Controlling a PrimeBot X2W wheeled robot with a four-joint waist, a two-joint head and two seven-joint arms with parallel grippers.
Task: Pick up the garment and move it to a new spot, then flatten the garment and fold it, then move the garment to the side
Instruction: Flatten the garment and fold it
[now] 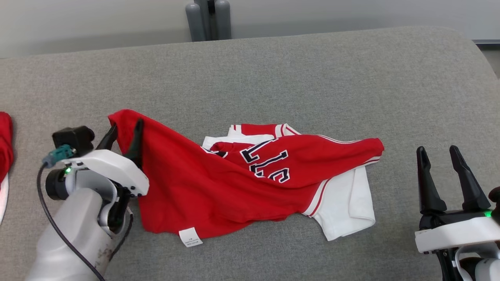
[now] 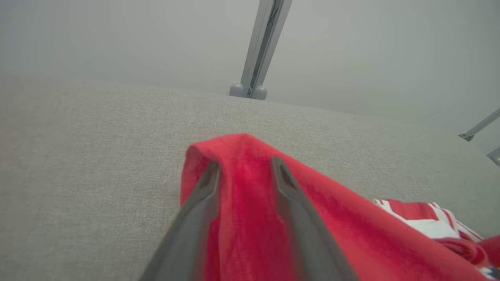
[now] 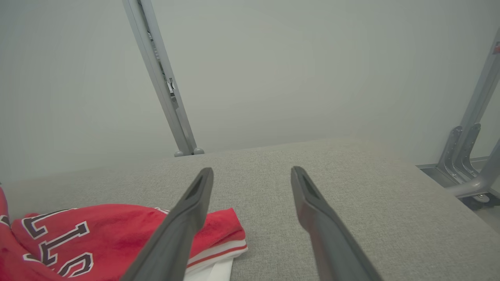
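Note:
The garment (image 1: pixel 234 175) is a red and white jersey with dark letters, lying crumpled on the grey padded table (image 1: pixel 312 78). Its left red corner stands raised between the fingers of my left gripper (image 1: pixel 124 134). In the left wrist view the two fingers of the left gripper (image 2: pixel 244 168) stand apart, and the red cloth (image 2: pixel 351 242) hangs loosely in the gap, so the jaws look open around it. My right gripper (image 1: pixel 437 152) stands open and holds nothing, to the right of the garment and apart from it. The right wrist view has the right gripper (image 3: pixel 252 173) above bare table, with the garment (image 3: pixel 97 234) at lower left.
Another red cloth (image 1: pixel 4 144) lies at the table's left edge, with something white (image 1: pixel 2 195) below it. A grey post (image 1: pixel 209 19) stands behind the far edge. Metal frame legs (image 3: pixel 465 156) stand off the table's right end.

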